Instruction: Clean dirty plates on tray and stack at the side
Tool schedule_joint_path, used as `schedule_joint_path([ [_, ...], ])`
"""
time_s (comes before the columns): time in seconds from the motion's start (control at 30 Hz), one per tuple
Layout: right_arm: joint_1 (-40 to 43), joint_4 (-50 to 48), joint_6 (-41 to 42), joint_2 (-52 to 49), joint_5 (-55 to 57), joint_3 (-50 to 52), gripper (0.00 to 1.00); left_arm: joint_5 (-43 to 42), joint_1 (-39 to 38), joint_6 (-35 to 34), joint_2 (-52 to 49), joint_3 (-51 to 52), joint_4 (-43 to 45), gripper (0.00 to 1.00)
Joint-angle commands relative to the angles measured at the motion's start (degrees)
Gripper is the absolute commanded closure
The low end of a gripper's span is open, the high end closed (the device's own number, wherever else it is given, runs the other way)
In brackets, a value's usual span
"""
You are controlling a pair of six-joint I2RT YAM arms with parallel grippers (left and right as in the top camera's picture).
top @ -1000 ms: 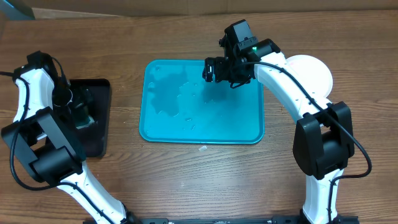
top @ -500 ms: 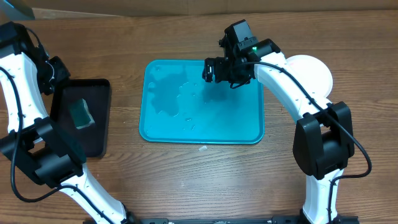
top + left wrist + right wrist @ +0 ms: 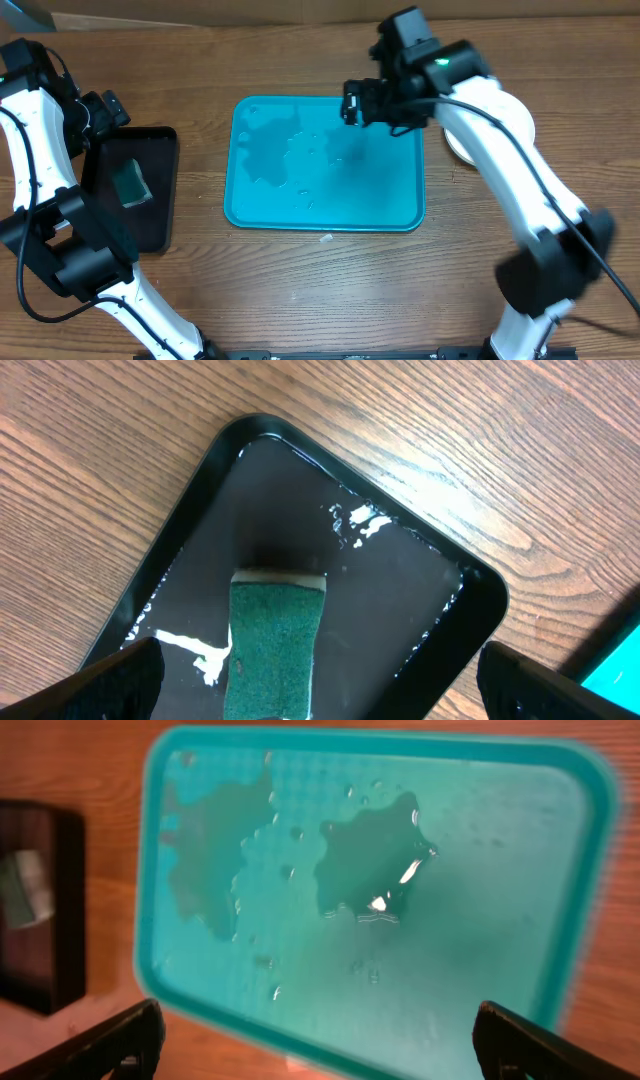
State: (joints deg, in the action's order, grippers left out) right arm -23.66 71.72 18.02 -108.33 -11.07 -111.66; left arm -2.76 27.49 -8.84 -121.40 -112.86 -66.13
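Note:
The turquoise tray (image 3: 325, 205) lies in the middle of the table, wet with puddles and with no plate on it; it fills the right wrist view (image 3: 520, 840). A white plate (image 3: 457, 147) lies on the table right of the tray, mostly hidden under my right arm. The yellow-green and pale blue plates are not visible. My right gripper (image 3: 362, 102) (image 3: 320, 1045) is open and empty, high above the tray's far right part. My left gripper (image 3: 103, 110) (image 3: 320, 690) is open and empty, above the far end of the black tray.
A black tray (image 3: 160, 215) (image 3: 400, 600) with white foam streaks stands left of the turquoise tray. A green sponge (image 3: 130, 183) (image 3: 275, 645) lies in it. A small white scrap (image 3: 325, 238) lies on the wood in front of the turquoise tray.
My left gripper has let go of the sponge and lifted off the black tray toward the far left. My right arm has risen and shifted right above the turquoise tray.

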Motion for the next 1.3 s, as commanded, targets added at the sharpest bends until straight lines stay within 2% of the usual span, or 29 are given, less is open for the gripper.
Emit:
schedule_joint_path([
  [0.0, 0.26, 3.48, -0.59, 5.70, 2.29, -1.86, 0.00, 0.22, 0.24, -0.59, 0.61, 0.20, 0.20, 0.00],
  [0.33, 0.26, 16.94, -0.39, 7.34, 2.03, -1.86, 0.00, 0.22, 0.24, -0.59, 0.61, 0.20, 0.20, 0.00],
  [0.7, 0.37, 21.42, -0.90, 7.34, 3.02, -1.84, 0.00, 0.22, 0.24, -0.59, 0.61, 0.20, 0.20, 0.00],
  [0.87, 2.80, 22.56, -1.99, 8.44, 2.27, -1.84, 0.00, 0.22, 0.24, -0.59, 0.61, 0.20, 0.20, 0.00],
  [1.03, 9.25, 21.81, -4.74, 12.48, 0.31, -1.84, 0.00, 0.22, 0.24, -0.59, 0.61, 0.20, 0.20, 0.00],
  [1.27, 18.01, 13.68, -13.16, 16.74, -1.62, -1.05, 0.00, 0.22, 0.24, -0.59, 0.61, 0.20, 0.20, 0.00],
])
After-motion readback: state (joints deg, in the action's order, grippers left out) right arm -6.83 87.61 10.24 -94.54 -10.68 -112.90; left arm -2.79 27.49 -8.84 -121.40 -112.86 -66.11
